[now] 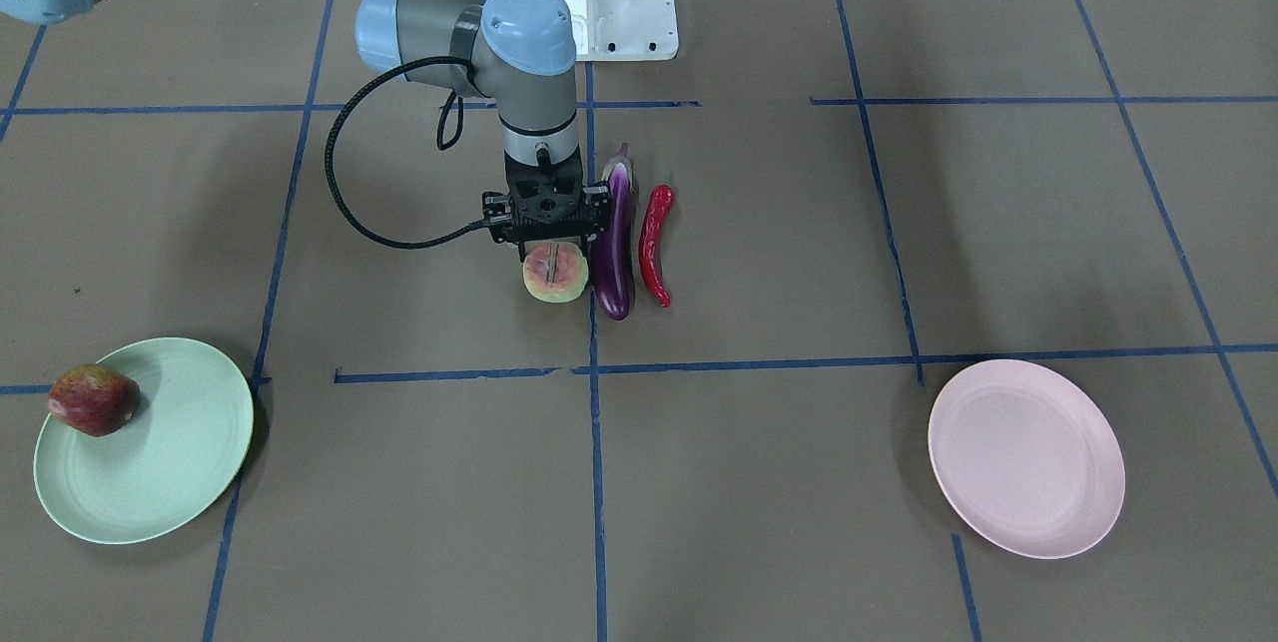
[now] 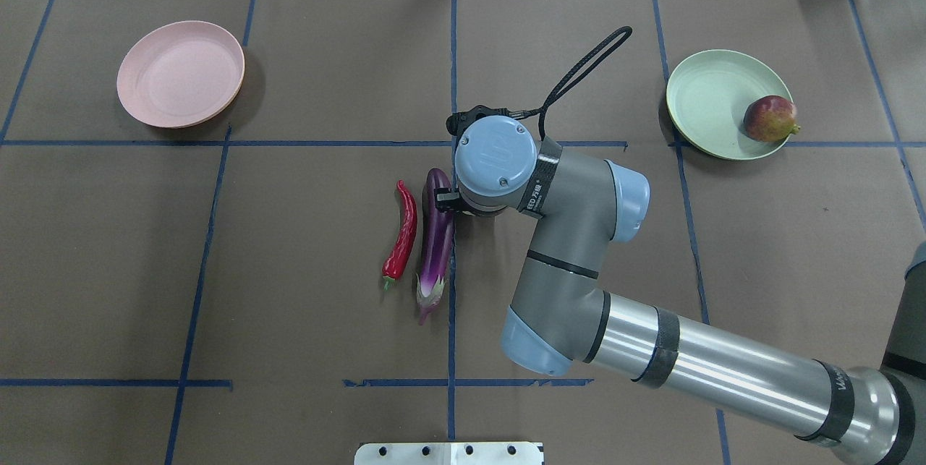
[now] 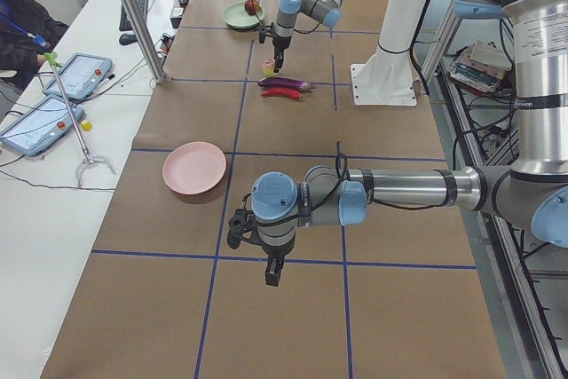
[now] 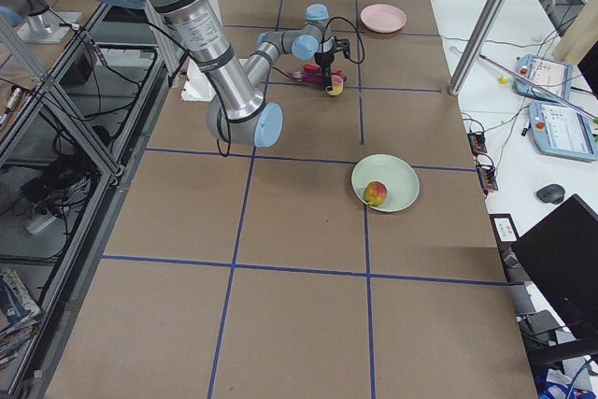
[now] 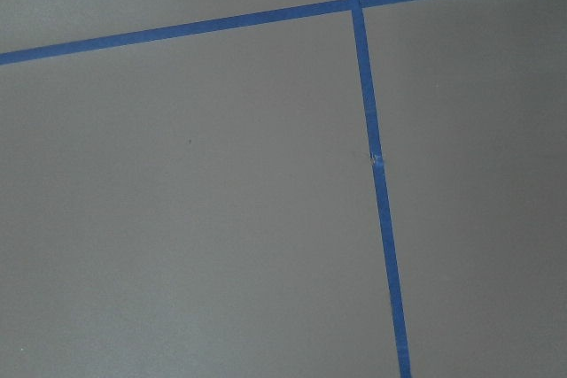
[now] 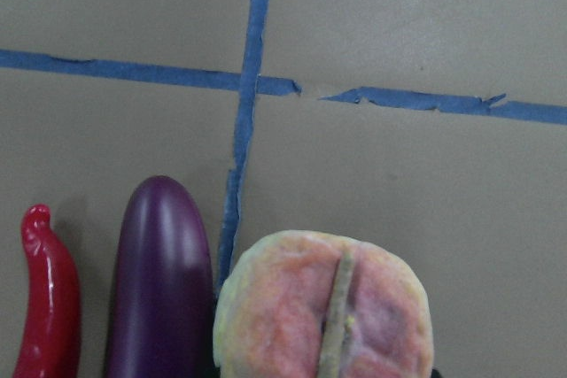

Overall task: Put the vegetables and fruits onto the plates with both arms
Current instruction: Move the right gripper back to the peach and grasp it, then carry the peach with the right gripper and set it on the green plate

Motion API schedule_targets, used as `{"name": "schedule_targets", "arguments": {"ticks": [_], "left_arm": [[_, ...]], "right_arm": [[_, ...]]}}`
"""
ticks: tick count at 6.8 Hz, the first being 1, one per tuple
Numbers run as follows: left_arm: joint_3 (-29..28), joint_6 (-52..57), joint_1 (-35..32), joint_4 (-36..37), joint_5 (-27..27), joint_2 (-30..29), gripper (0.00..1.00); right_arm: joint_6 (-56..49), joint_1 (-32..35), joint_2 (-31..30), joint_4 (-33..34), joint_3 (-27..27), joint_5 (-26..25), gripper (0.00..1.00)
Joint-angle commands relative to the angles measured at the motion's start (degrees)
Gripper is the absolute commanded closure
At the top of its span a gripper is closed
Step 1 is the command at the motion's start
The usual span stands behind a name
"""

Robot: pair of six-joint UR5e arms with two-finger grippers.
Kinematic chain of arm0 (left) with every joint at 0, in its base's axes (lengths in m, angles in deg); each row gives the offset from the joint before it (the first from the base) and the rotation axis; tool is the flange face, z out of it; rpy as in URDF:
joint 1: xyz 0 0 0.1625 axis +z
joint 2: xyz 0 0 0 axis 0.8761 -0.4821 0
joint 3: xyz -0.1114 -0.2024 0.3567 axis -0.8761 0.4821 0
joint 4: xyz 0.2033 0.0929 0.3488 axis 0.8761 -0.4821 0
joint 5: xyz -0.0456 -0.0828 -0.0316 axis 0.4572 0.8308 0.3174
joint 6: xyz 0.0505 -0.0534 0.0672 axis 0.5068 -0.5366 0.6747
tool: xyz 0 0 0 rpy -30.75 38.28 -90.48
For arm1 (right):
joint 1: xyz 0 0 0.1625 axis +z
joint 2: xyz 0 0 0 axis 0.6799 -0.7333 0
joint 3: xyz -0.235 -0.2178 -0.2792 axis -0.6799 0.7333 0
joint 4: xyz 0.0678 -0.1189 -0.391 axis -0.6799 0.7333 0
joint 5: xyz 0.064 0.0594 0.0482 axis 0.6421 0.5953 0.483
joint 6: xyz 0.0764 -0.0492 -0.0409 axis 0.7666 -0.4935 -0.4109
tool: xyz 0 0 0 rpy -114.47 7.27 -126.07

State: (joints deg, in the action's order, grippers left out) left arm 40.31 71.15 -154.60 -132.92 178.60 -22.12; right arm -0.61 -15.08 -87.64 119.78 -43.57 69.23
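The right jaws pinch the peach (image 1: 555,273) just right of the eggplant (image 2: 436,244) and chili (image 2: 401,233); the left jaws are empty, but whether they are open or closed cannot be told. The pomegranate (image 2: 770,118) lies on the far-right green plate (image 2: 705,100).

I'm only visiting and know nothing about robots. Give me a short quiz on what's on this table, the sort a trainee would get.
1. Multiple choice: what lies on the green plate? A the chili; B the pomegranate-like fruit; C the eggplant.
2. True or false: the eggplant lies between the chili and the peach.
3. Short answer: which of the robot's arms reaches down over the peach?
Key: 1 B; 2 true; 3 the right arm.
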Motion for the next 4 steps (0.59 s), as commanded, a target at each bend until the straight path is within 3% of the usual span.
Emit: {"name": "schedule_targets", "arguments": {"ticks": [1, 4], "left_arm": [[-0.01, 0.0, 0.09, 0.0, 0.0, 0.0, 0.0], [-0.01, 0.0, 0.09, 0.0, 0.0, 0.0, 0.0]], "right_arm": [[-1.99, 5.17, 0.16, -0.04, -0.12, 1.83, 1.0], [-26.51, 21.68, -7.71, -0.82, -0.03, 14.55, 1.0]]}}
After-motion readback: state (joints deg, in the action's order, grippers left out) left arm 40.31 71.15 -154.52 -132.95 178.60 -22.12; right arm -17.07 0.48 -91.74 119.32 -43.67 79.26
